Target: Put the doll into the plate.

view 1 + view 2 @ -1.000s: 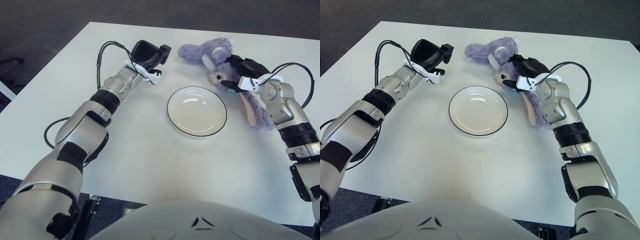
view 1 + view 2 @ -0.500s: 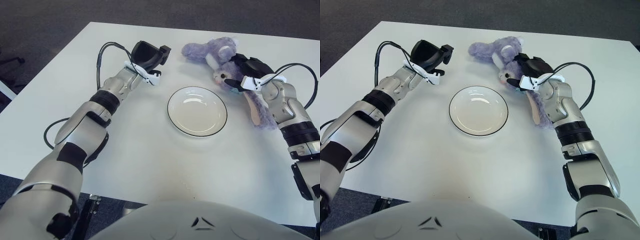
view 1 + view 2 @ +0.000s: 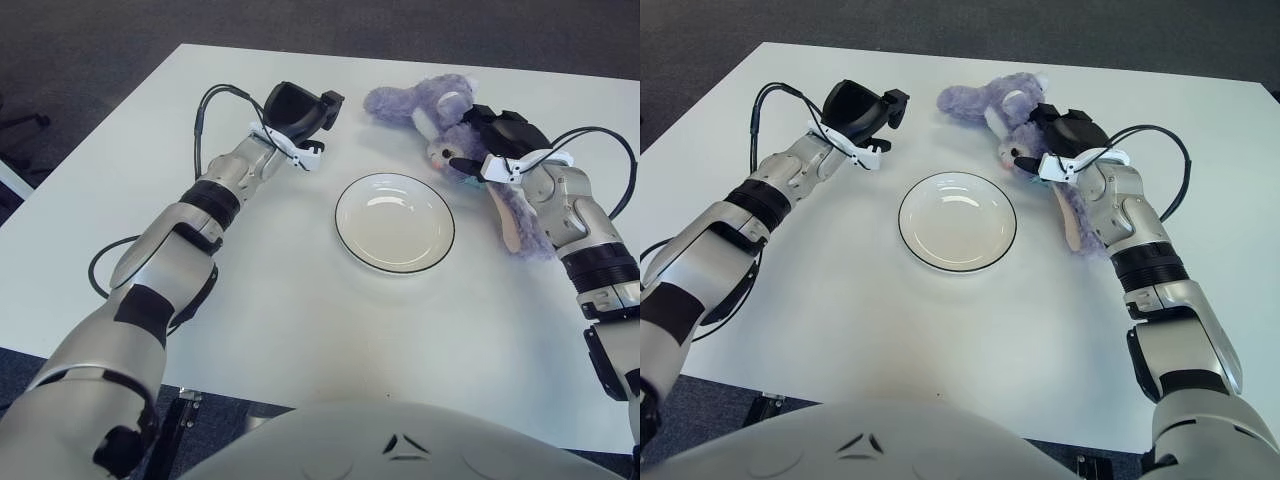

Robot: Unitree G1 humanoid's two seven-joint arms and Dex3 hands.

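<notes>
The doll (image 3: pixel 455 120) under my right hand (image 3: pixel 500 140) is soft, fuzzy lilac plush. The plate (image 3: pixel 394 222) looks like glossy glazed ceramic. The worktop (image 3: pixel 300 300) is smooth and matt. My forearms are satin metal with black plastic.

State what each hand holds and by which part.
The right hand is closing over the purple doll at its head, by the face. The left hand, beyond the plate on its left, holds nothing.
</notes>
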